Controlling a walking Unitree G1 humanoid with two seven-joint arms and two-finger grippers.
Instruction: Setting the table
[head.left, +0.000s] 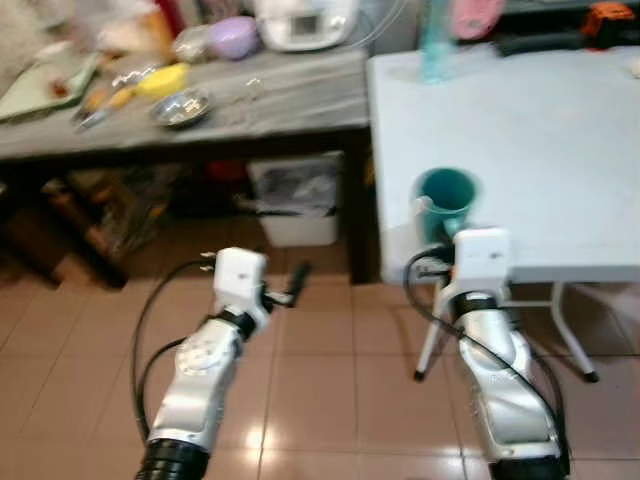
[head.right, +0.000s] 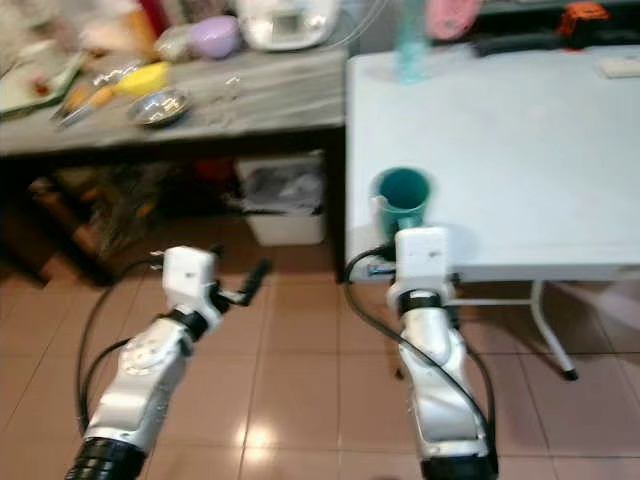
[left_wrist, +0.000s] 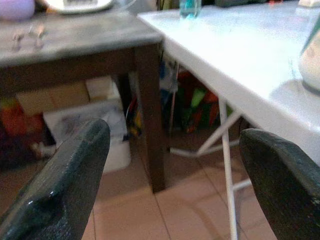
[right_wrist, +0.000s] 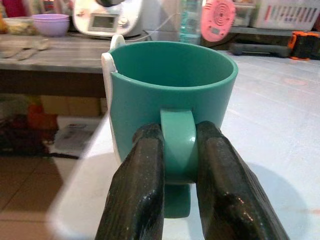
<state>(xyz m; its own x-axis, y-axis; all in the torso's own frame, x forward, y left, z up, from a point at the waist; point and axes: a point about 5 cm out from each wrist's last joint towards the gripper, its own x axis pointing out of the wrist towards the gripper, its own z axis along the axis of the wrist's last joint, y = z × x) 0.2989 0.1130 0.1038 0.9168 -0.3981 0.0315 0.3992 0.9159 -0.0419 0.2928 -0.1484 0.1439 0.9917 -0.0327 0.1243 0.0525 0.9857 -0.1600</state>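
A teal mug (head.left: 446, 200) stands upright near the front left corner of the white folding table (head.left: 540, 140). My right gripper (right_wrist: 179, 150) is shut on the mug's handle (right_wrist: 177, 142), one black finger on each side. A white strip runs down the mug's side (right_wrist: 107, 75). Out over the tiled floor, left of the table, my left gripper (head.left: 293, 284) is held open with nothing between its fingers (left_wrist: 65, 185).
A grey wooden table (head.left: 270, 100) at the back left carries a purple bowl (head.left: 233, 38), a metal bowl (head.left: 181, 108), a yellow item (head.left: 165, 78) and a white appliance (head.left: 305, 20). A white bin (head.left: 297, 200) sits under it. A clear bottle (head.left: 436, 40) stands on the white table's far edge.
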